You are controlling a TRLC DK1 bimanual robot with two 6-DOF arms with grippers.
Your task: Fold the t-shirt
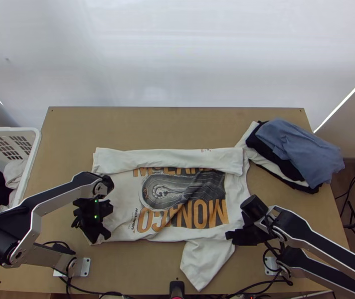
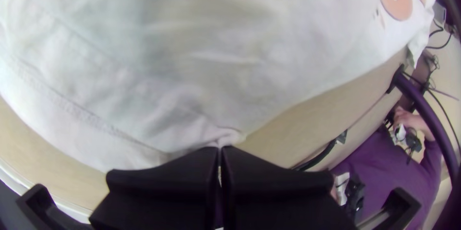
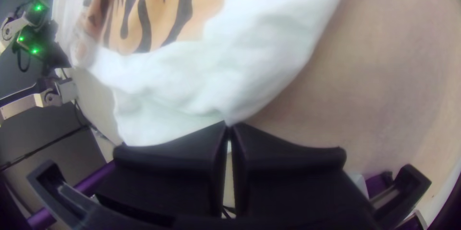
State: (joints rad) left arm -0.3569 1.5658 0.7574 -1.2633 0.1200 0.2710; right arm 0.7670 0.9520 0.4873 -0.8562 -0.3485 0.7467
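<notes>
Top view: t-shirt (image 1: 122,192), near edge in left claw (image 1: 102,236), right claw (image 1: 231,236).

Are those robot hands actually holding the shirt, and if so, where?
Yes, both pinch the t-shirt: the left gripper at its near-left corner, the right gripper around its near-right corner, beside the sleeve.

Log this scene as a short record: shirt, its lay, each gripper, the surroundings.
Garment: white t-shirt with orange and dark print
Lay: mostly spread; far strip folded over onto the print, near flap sticking out
Left gripper: shut on the shirt's near left corner
Right gripper: shut on its near edge, toward the right
Far right: pile of clothes, blue one on top
Left: white basket holding dark and pale cloth
</notes>
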